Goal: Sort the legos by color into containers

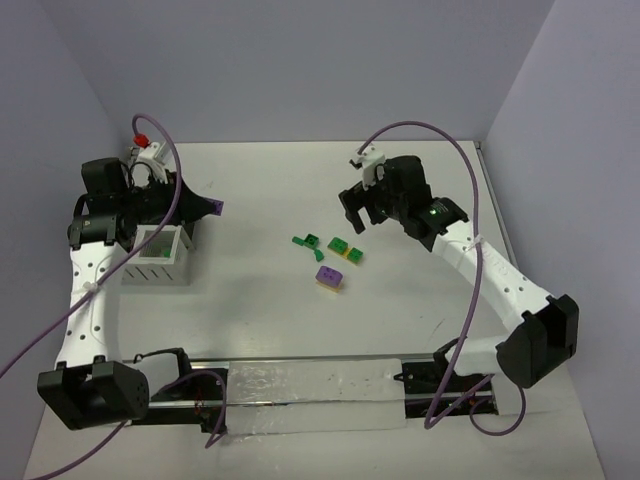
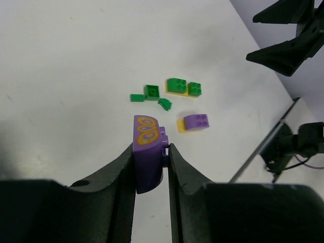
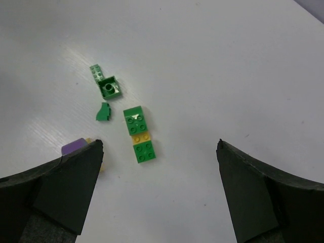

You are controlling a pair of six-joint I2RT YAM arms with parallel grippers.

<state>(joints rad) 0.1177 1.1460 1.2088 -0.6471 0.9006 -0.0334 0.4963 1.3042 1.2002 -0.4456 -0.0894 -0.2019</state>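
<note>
The left gripper [image 2: 151,149] has its fingers [image 2: 121,172] pressed tight on a purple brick [image 2: 146,132] with a yellow butterfly print, held on edge between them. Beyond the fingertips lie small green pieces [image 2: 151,92], a green-and-yellow strip [image 2: 183,87] and a purple-on-yellow stack [image 2: 195,121]. The white slatted box [image 1: 160,258] sits just beside those fingers. The right gripper [image 3: 158,143] gapes wide and empty above the table, the strip between its fingers.
</note>
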